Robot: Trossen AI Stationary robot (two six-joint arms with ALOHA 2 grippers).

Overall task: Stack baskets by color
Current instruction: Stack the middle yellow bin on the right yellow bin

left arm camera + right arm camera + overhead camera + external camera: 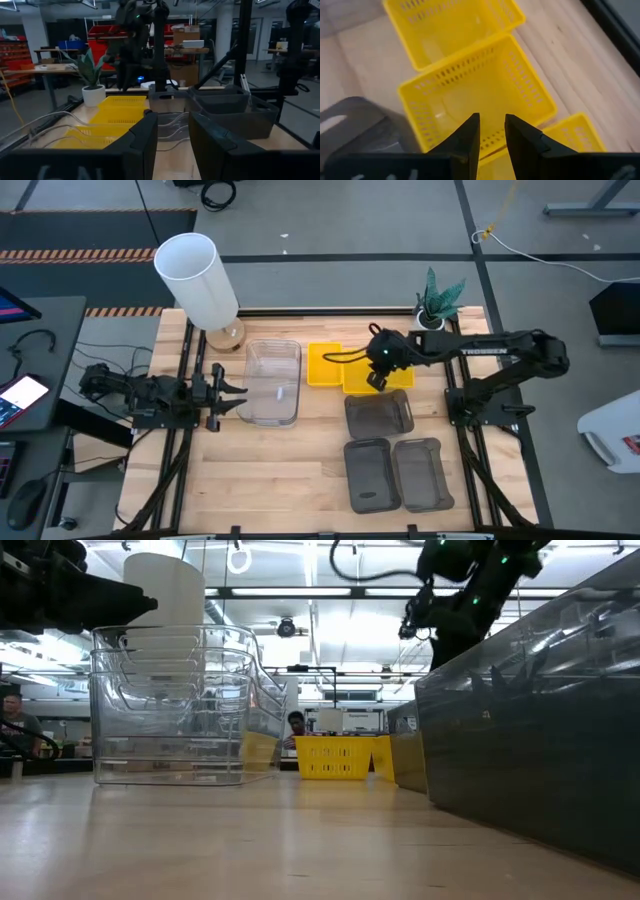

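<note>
Dark grey basket (530,730) runs off the frame's right edge; right gripper (377,380) covers part of the yellow basket (360,383).

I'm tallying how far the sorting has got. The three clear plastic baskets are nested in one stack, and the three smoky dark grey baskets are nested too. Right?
Half right. The clear plastic baskets are nested, but the smoky dark grey plastic baskets lie separately on the wooden table, as the high view shows.

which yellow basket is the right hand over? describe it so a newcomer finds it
Start at the potted plant at the table's far edge. Directly in front of it sit the yellow baskets; take the yellow basket under the right hand. It rests flat on the table, side by side with the other yellow baskets.
</note>
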